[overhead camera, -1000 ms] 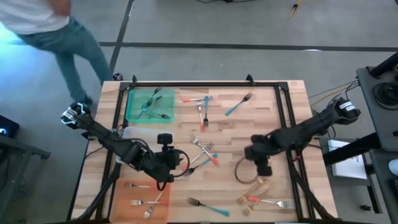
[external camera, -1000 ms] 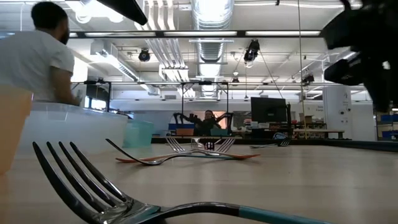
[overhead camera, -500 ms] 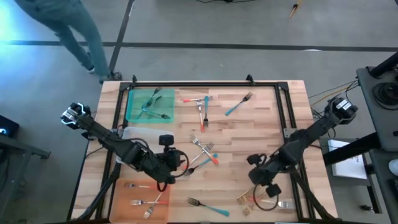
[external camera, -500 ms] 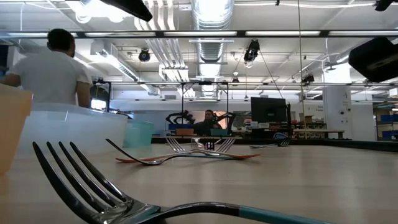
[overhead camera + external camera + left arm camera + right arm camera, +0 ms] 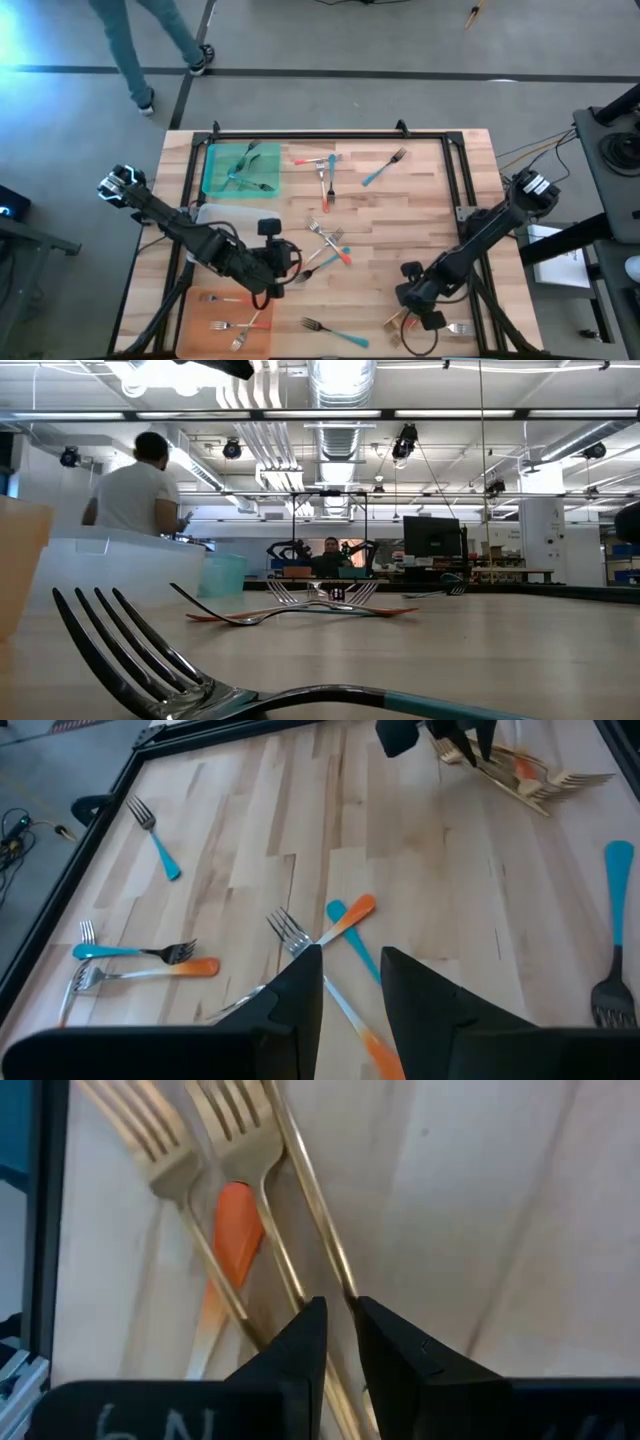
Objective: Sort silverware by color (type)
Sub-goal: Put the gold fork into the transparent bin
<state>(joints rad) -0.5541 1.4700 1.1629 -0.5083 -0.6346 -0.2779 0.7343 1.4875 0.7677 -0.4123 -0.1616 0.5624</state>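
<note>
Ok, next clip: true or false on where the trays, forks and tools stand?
1. The green tray holds teal-handled forks. True.
2. The right tool is above the green tray. False: it is down over the gold forks on the table's right side.
3. The orange tray is bare. False: several forks lie in it.
4. The left tool is by the mixed forks at mid-table. True.
5. A person is beyond the table. True.
</note>
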